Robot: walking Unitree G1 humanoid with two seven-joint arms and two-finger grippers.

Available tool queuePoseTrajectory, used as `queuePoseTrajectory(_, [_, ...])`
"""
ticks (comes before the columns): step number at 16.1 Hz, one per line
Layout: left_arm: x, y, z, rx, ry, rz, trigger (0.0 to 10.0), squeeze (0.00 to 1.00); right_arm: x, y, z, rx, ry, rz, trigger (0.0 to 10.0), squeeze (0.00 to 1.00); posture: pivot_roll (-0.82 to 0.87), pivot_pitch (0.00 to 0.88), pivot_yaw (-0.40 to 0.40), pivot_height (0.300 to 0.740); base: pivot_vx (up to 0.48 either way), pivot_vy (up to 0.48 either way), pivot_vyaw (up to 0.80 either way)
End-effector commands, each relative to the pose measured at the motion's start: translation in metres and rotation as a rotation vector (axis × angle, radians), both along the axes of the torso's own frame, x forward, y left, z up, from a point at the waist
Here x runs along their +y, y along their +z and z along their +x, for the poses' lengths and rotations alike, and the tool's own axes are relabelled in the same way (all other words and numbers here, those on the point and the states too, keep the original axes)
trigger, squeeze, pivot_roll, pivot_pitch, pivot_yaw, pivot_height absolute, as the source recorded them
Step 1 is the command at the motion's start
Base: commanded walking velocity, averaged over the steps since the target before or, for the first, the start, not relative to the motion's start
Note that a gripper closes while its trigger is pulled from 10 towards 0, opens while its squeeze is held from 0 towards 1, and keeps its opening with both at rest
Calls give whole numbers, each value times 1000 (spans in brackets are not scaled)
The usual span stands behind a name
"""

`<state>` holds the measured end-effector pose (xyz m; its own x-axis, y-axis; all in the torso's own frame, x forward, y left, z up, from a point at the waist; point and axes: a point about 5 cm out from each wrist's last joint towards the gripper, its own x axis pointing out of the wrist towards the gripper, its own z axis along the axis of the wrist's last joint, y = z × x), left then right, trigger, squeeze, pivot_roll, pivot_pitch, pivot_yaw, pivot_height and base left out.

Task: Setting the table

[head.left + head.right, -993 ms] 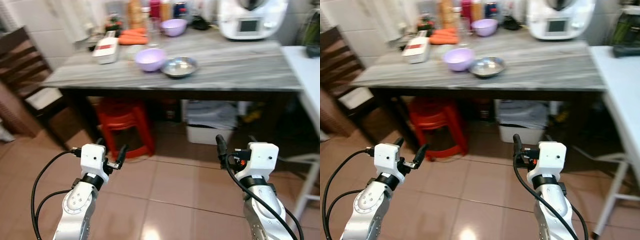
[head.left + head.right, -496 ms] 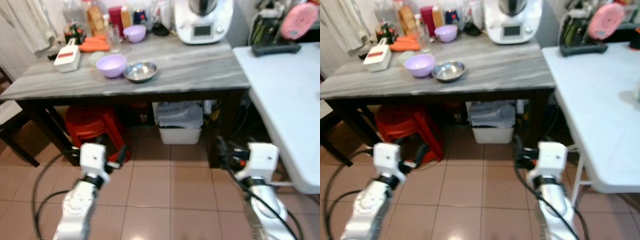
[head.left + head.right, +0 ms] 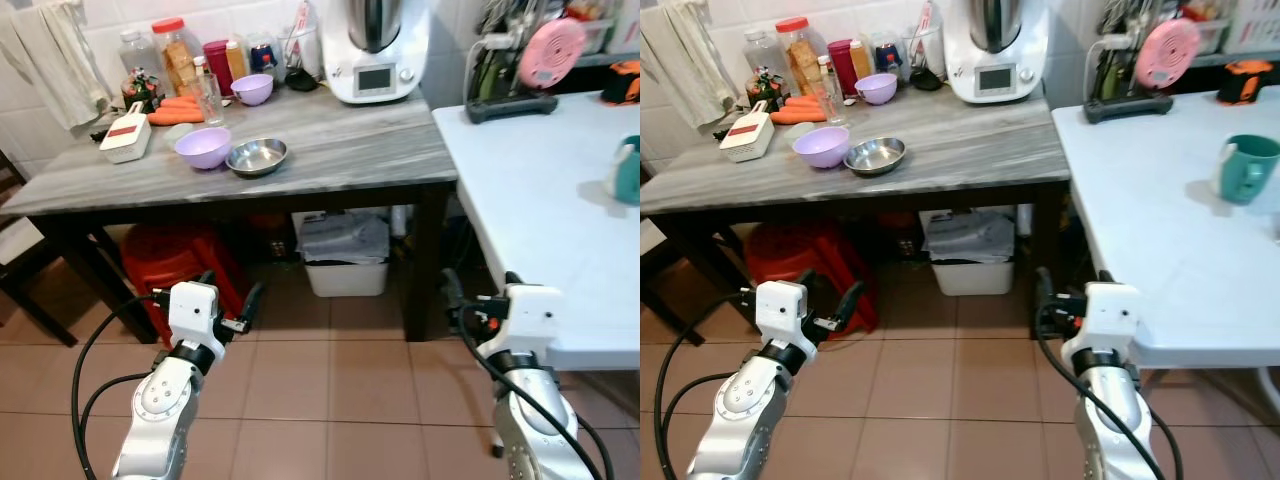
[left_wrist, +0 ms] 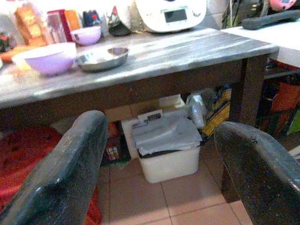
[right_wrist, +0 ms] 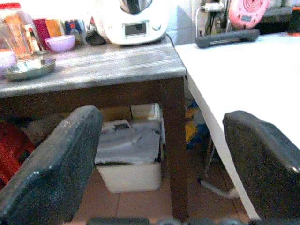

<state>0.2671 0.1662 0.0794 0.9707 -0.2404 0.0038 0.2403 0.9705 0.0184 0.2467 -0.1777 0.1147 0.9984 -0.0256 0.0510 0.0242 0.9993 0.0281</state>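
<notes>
Both grippers are a little above table height, in front of the tables. On the left, the left gripper [image 3: 229, 303] has its fingers spread wide with nothing between them; in its wrist view the two black fingers [image 4: 61, 178] frame a white bin [image 4: 166, 150] under the grey table [image 3: 330, 150]. A red stool [image 3: 175, 265] stands partly hidden under that table's left half, and a dark chair [image 3: 25, 270] is cut off at the left edge. On the tabletop, from left: a white grater [image 3: 126, 132], a lilac bowl [image 3: 202, 147] just beside a steel bowl [image 3: 257, 156], carrots [image 3: 175, 110], a drinking glass [image 3: 209, 97], a smaller purple bowl [image 3: 252, 89], jars too blurred to name, and a white kitchen machine [image 3: 375, 55]. Further right, the right gripper [image 3: 1072, 290] is likewise open and empty, close to the edge of the white table [image 3: 1160, 210]. On it stand a teal mug [image 3: 1246, 168] and a pink fan [image 3: 1167, 53].
</notes>
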Motion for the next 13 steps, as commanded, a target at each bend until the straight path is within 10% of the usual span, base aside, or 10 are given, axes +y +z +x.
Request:
queuePoseTrajectory(1, [7, 2, 1, -2, 10, 10, 10000, 0, 7, -1, 1, 0, 17, 12, 10000, 0, -96, 0, 141, 740, 0, -330, 0])
queuePoseTrajectory(13, [5, 2, 1, 7, -2, 11, 10000, 0, 9, 0, 1, -6, 23, 25, 10000, 0, -93, 0, 148, 740, 0, -329, 0])
